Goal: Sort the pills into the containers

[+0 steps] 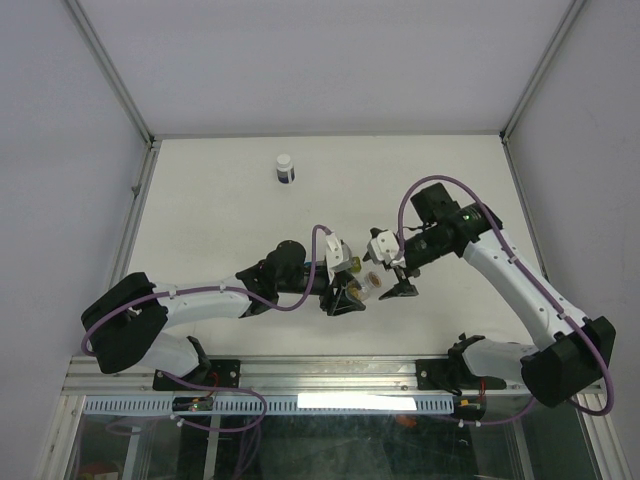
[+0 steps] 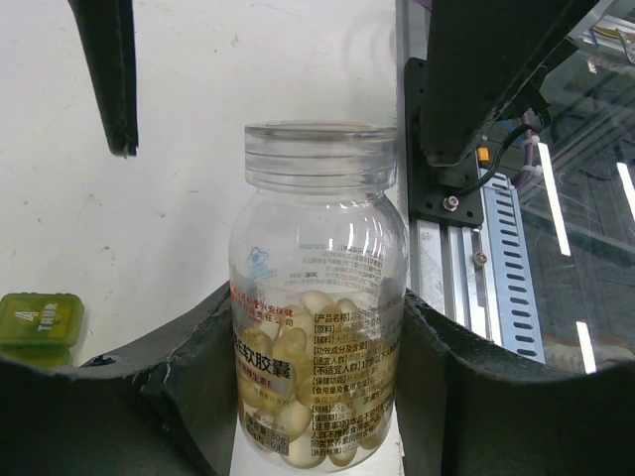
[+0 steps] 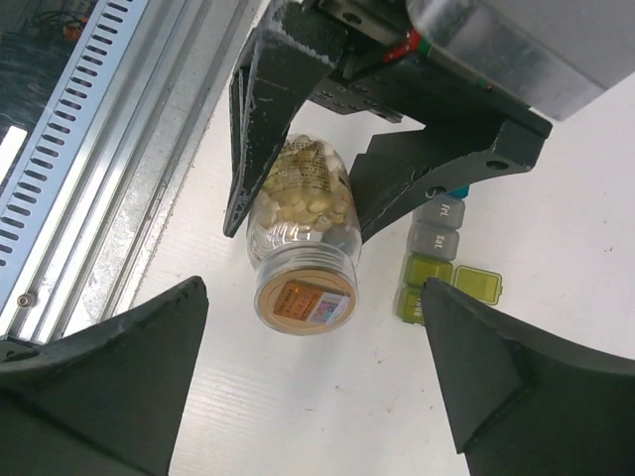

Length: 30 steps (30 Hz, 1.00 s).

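The left gripper [image 2: 317,397] is clamping a clear pill bottle [image 2: 317,248] by its body, with one finger pressed on each side. It is holding the bottle near the middle of the table [image 1: 220,200], toward the near edge, with the lid end pointing right at the other arm. The right gripper [image 3: 313,288] is facing that end with its fingers spread wide. They are standing on either side of the lid [image 2: 319,154], clear of it and gripping nothing.

The pills [image 3: 303,193] are pale cream capsules, and every one in view is sitting inside the bottle, filling roughly its lower half. The clear lid is looking seated on the neck, and an orange label or seal is showing at the mouth in the right wrist view.

The containers [image 3: 430,243], a strip of joined coloured compartments, are lying on the table just beside the left gripper on its far side. A yellow-green flap [image 3: 481,286] at one end is standing open, while the grey and green compartments beside it are looking closed. I cannot tell whether any compartment is holding a pill.

A white-capped dark bottle [image 1: 286,167] is standing well apart, at the far side of the table.

Judging by this, the sorting itself is not yet under way. The bottle needs opening, and the pills are still waiting to go into the compartments.
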Each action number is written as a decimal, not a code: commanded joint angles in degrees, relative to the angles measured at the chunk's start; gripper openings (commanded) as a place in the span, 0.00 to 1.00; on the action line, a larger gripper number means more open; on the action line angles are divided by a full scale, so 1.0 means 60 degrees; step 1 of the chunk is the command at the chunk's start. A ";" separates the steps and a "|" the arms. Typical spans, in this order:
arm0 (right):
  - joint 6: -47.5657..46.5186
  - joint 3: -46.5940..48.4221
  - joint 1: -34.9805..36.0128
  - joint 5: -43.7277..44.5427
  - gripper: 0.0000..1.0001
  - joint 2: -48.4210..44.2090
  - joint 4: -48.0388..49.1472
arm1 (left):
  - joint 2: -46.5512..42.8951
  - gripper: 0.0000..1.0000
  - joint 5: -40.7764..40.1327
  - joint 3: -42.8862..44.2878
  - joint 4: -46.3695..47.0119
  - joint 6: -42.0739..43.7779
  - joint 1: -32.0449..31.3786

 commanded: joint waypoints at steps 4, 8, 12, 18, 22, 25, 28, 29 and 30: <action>0.3001 0.0302 -0.0141 -0.0412 0.99 -0.0748 0.0222 | -0.0266 0.00 0.0296 0.0013 0.0402 -0.0240 0.0029; 0.7293 -0.0175 -0.0248 -0.0067 0.99 -0.1013 0.1943 | -0.0274 0.00 0.0225 0.0010 0.0455 -0.0218 0.0029; 0.9030 -0.0046 -0.0365 0.0588 0.91 -0.0607 0.1949 | -0.0198 0.00 0.0135 0.0097 0.0490 -0.0159 0.0029; 0.9634 -0.0046 -0.0351 0.0481 0.76 -0.0222 0.1938 | -0.0150 0.00 0.0076 0.0114 0.0589 -0.0253 0.0029; 0.9687 -0.0107 -0.0227 0.0513 0.70 -0.0091 0.1959 | -0.0198 0.00 0.0043 0.0070 0.0593 -0.0273 0.0029; 0.9690 -0.0098 -0.0163 0.0531 0.66 -0.0040 0.1946 | -0.0187 0.00 0.0027 0.0084 0.0589 -0.0269 0.0029; 0.9651 -0.0133 -0.0079 0.0556 0.64 -0.0024 0.1915 | -0.0164 0.00 0.0028 0.0113 0.0584 -0.0287 0.0028; 0.9639 -0.0148 -0.0050 0.0580 0.64 -0.0020 0.1893 | -0.0165 0.00 0.0028 0.0114 0.0592 -0.0284 0.0029; 0.9625 -0.0155 -0.0006 0.0640 0.64 -0.0017 0.1883 | -0.0162 0.00 0.0028 0.0114 0.0593 -0.0294 0.0026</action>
